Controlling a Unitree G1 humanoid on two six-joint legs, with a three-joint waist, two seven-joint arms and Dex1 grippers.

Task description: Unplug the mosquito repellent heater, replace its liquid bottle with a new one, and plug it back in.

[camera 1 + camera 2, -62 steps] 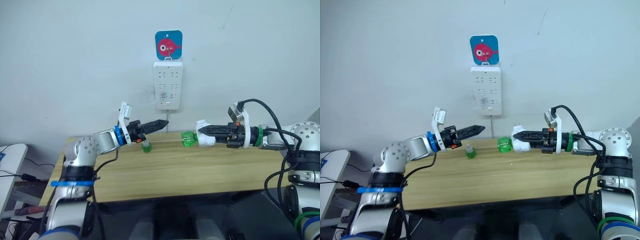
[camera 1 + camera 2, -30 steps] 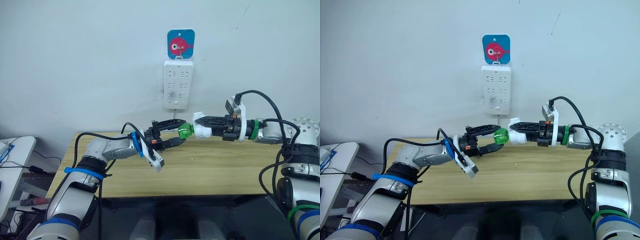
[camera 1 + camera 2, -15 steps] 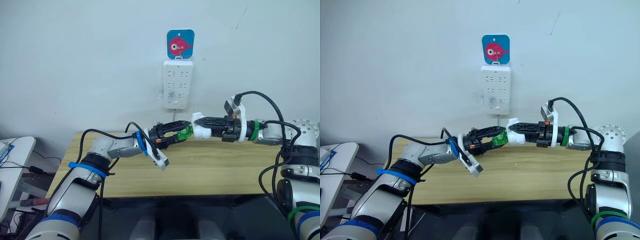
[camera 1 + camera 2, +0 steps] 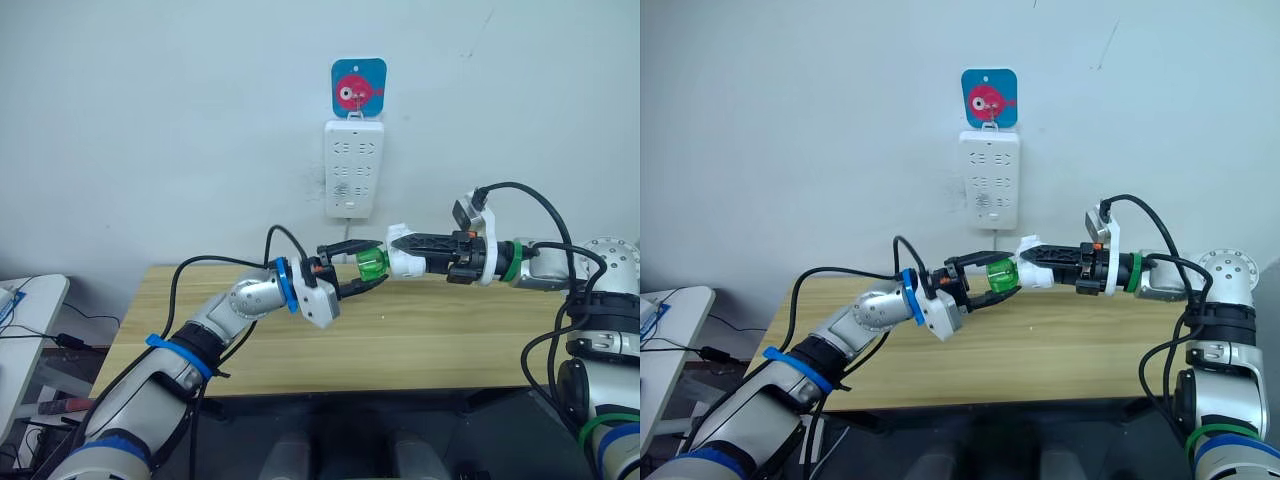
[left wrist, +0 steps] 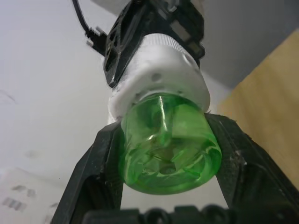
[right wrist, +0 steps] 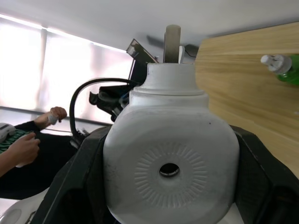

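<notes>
Both arms raised, hands meeting in front of the wall power strip [image 4: 353, 168].
Left hand [image 4: 366, 268]: arm reaching in from the left, fingers [image 5: 96, 170] closed either side of the green bottle [image 4: 371, 266]. Right hand [image 4: 404, 252]: forearm held roughly level, reaching in from the right, fingers clamped on the mosquito repellent heater [image 4: 404, 264], just below the strip.

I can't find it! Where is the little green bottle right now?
The green bottle is up in the air over the table, below the white power strip. It sits in the white heater between the left gripper fingers.
</notes>
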